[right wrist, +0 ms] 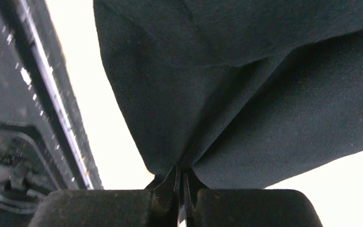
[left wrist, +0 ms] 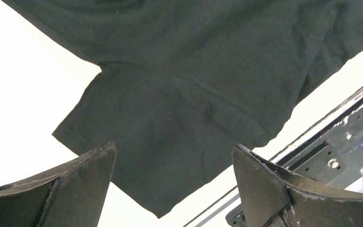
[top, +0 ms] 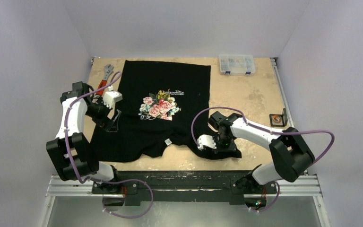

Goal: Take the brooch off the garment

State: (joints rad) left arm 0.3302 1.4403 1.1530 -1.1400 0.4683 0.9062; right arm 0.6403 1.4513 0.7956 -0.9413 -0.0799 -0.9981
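The garment (top: 156,113), a black short-sleeved T-shirt, lies flat on the table (top: 250,99) between the two arms, with its hem toward the far edge and its collar toward the arm bases. The right gripper (right wrist: 179,174) has its fingers pressed together on a fold of black cloth at the edge of the sleeve on its side. In the right wrist view, creases fan out from the pinch point and the fabric rises away from the fingertips. The left gripper (left wrist: 172,147) has its fingers spread wide apart with nothing between them. The other sleeve lies directly ahead of and below the gap, and the fingers are not touching the cloth. The pink-rose print (top: 159,107) lies between the two grippers, nearer to the left one and to its right. The small white neck label (top: 168,141) lies to the left of the right gripper, near the collar. The brooch cannot be made out in any view. An adjustable wrench (top: 107,74) with a red handle lies just beyond the left gripper, beside the shirt edge. A clear compartment box (top: 237,64) sits well beyond the right gripper at the far edge. A small black stand (top: 278,119) sits apart to the right of the right gripper.
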